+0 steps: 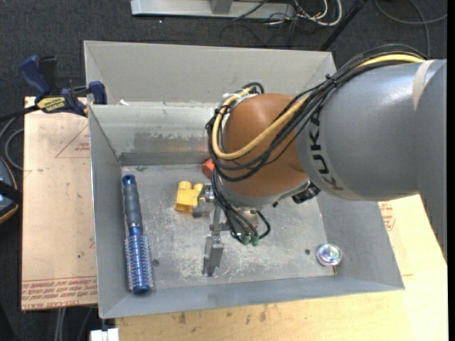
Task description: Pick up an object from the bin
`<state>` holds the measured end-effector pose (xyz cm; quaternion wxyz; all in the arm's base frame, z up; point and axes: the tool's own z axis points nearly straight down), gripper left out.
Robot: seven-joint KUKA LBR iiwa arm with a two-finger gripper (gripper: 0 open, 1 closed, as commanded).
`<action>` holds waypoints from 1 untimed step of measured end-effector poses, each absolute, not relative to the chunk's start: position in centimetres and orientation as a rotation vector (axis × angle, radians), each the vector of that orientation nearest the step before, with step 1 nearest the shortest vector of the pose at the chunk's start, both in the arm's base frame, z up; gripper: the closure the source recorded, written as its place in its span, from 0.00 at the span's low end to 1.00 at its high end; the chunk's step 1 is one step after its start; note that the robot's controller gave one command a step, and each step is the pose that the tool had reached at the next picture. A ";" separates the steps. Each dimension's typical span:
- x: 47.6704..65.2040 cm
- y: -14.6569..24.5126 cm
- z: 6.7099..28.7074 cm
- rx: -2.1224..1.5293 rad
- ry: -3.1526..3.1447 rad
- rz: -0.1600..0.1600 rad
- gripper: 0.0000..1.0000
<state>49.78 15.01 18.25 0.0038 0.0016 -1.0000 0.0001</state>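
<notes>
Just up-left of jaws, yellow block [186, 196]

You see the gripper [212, 258] low over bare floor near the middle of the bin [284, 260]. A yellow block [186, 197] lies at its eleven o'clock, a blue hairbrush [135, 236] at nine, and a small silver round thing [328, 254] at three.

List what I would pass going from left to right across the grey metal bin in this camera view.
Long blue plastic hairbrush with a bristled head → small yellow plastic block → robot's gripper → small shiny silver round thing.
</notes>
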 end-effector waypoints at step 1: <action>47.8 -1.6 18.2 -0.045 -3.139 0.004 0.00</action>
